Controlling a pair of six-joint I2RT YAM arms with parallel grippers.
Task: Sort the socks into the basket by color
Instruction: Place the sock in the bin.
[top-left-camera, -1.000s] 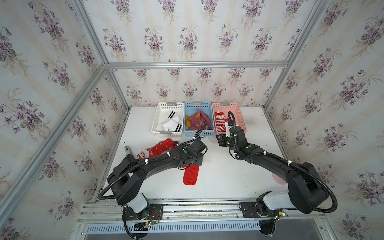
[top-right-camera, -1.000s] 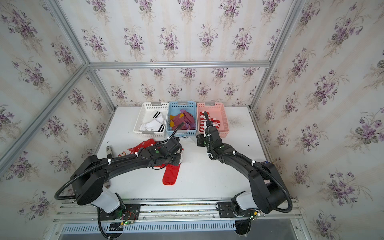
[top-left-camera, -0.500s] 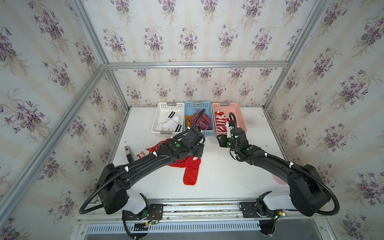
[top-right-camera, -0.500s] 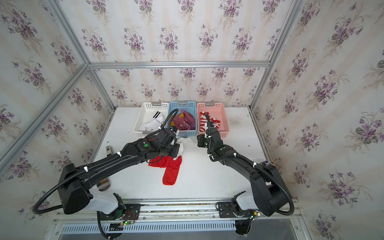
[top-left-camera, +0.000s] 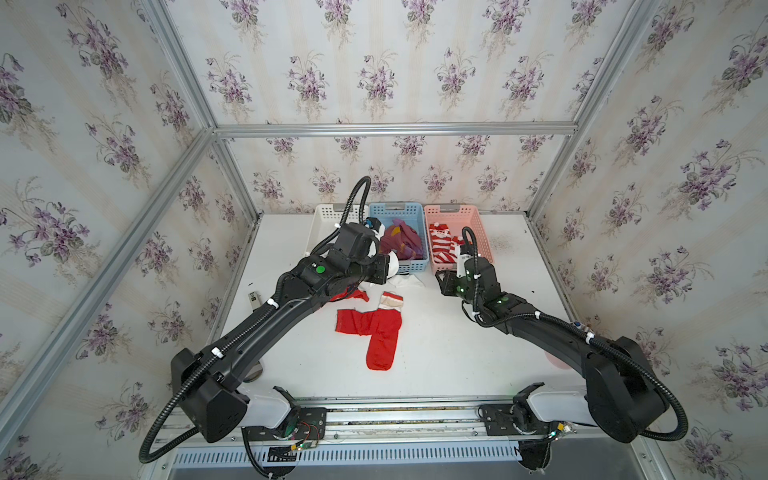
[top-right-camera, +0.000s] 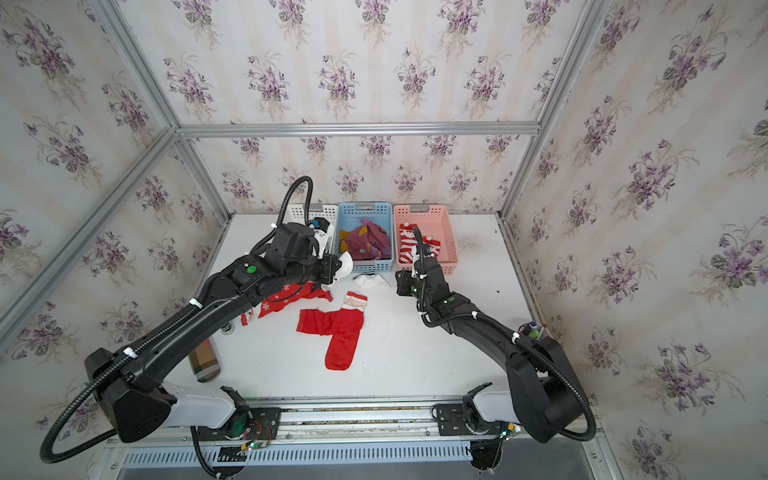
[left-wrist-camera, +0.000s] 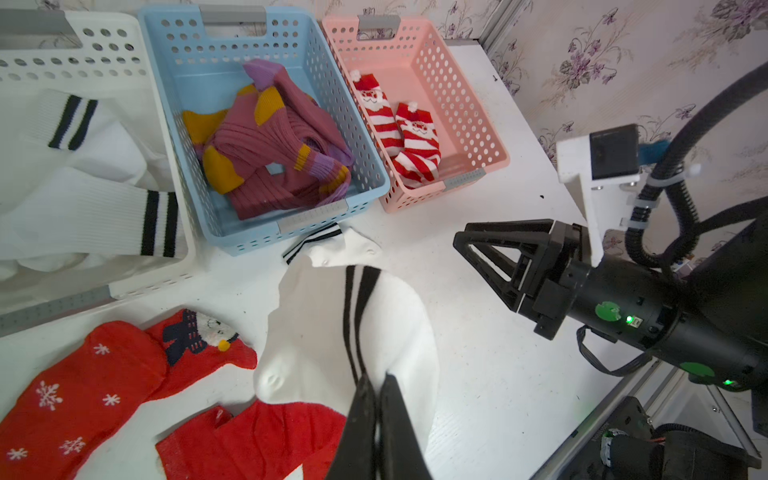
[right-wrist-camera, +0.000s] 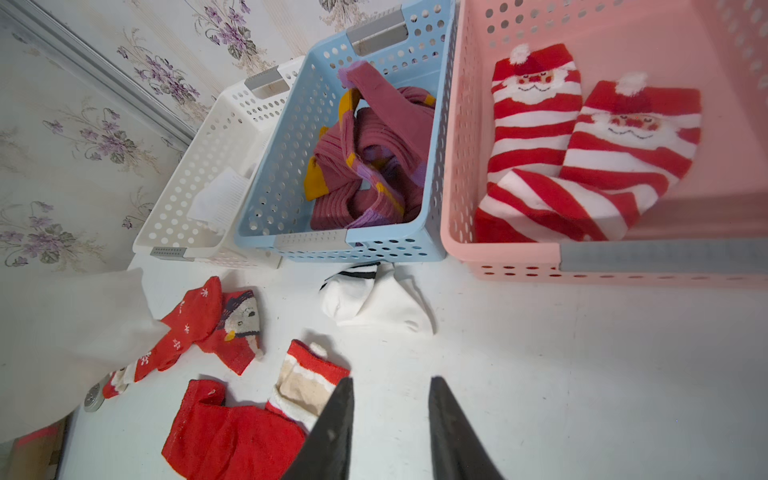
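**A:** In a top view, why does the left tool (top-left-camera: 385, 269) hang by the white basket (top-left-camera: 324, 214)?
**B:** Likely because its sock belongs there.
**A:** Left wrist view?
**B:** Its jaws pinch the white sock (left-wrist-camera: 353, 324), which dangles above the bench (left-wrist-camera: 478, 374).
**A:** Right wrist view?
**B:** The right tool (right-wrist-camera: 388, 386) is narrowly parted and empty, to the right of red socks (right-wrist-camera: 232, 432) still unsorted.

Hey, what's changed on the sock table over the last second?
The left pincer has closed on a white black-striped sock and lifted it off the table, carrying it back toward the baskets. The right pincer stayed open and empty in front of the pink basket. The red socks and the other white sock on the table have not visibly moved.
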